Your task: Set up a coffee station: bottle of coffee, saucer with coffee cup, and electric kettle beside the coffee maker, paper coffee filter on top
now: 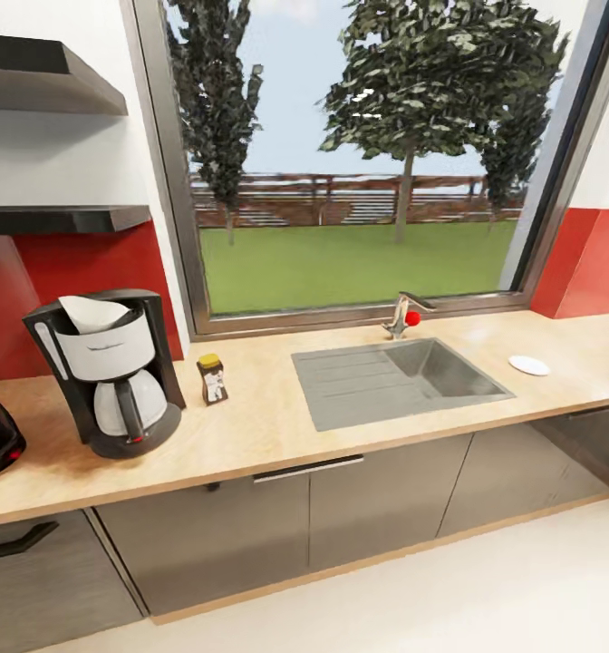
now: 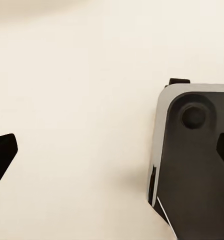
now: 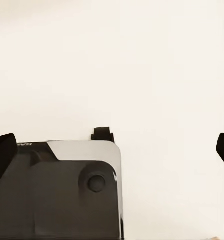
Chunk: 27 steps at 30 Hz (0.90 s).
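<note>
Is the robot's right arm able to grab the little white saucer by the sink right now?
Probably not yet. The saucer lies far along the countertop, past the sink, and the right gripper hangs open over the floor.

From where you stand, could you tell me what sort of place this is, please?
A home kitchen, it seems: a wooden countertop with an inset steel sink and faucet under a large window, and a coffee maker with a bottle of coffee beside it.

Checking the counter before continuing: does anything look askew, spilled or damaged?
Nothing spilled or damaged. The white paper filter sits tilted in the top of the black-and-white coffee maker; the small brown coffee bottle stands upright beside it.
</note>
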### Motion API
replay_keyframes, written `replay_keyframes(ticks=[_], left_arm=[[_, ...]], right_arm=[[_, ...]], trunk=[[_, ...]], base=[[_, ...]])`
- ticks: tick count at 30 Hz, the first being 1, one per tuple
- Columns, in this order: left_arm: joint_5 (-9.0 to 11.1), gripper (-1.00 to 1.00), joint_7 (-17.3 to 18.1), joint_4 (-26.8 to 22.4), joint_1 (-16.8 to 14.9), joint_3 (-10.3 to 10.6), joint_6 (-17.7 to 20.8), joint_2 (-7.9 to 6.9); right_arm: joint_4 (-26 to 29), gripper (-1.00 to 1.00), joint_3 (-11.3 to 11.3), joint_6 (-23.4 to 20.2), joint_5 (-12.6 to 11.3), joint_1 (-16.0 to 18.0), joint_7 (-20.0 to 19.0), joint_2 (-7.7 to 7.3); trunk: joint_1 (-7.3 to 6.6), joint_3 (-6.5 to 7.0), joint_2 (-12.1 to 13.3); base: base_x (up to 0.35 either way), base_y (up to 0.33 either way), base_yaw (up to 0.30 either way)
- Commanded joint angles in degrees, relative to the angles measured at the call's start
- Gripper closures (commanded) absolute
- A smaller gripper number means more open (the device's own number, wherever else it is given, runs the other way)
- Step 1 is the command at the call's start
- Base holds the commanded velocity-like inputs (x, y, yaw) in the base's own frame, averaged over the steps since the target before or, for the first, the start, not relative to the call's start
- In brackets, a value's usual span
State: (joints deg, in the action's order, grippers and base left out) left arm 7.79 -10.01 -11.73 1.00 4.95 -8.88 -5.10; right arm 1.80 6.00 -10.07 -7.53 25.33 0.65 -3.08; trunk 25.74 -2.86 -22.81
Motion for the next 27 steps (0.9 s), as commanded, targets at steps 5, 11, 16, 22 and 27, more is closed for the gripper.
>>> replay_keyframes(ticks=[5,11,16,22,27], left_arm=[[0.71,-1.00,-0.27,-0.12,0.05,0.50,-0.08,0.00],[0.74,-1.00,-0.27,-0.05,0.05,0.50,-0.08,0.00],[0.74,-1.00,-0.27,-0.04,0.05,0.50,-0.08,0.00],[0.74,-1.00,-0.27,-0.22,0.05,0.50,-0.09,0.03],[0.74,-1.00,-0.27,-0.26,0.05,0.50,-0.11,0.06]], right_arm=[[-0.21,-1.00,0.51,-0.30,-0.53,-0.43,0.13,0.01],[-0.20,-1.00,0.51,0.30,-0.59,-0.46,0.12,0.01],[-0.18,-1.00,0.51,0.89,-0.63,-0.46,0.09,0.07],[-0.13,-1.00,0.51,1.06,-0.66,-0.46,0.10,0.34],[-0.13,-1.00,0.46,1.18,-0.72,-0.46,0.07,0.36]], trunk=[[0.05,-0.11,-0.11],[0.05,-0.10,-0.11],[0.05,-0.10,-0.11],[0.05,-0.10,-0.11],[0.05,-0.10,-0.11]], base=[[0.146,-0.272,-0.004],[0.172,-0.270,0.000],[0.174,-0.270,0.000],[0.174,-0.270,0.000],[0.172,-0.270,-0.069]])
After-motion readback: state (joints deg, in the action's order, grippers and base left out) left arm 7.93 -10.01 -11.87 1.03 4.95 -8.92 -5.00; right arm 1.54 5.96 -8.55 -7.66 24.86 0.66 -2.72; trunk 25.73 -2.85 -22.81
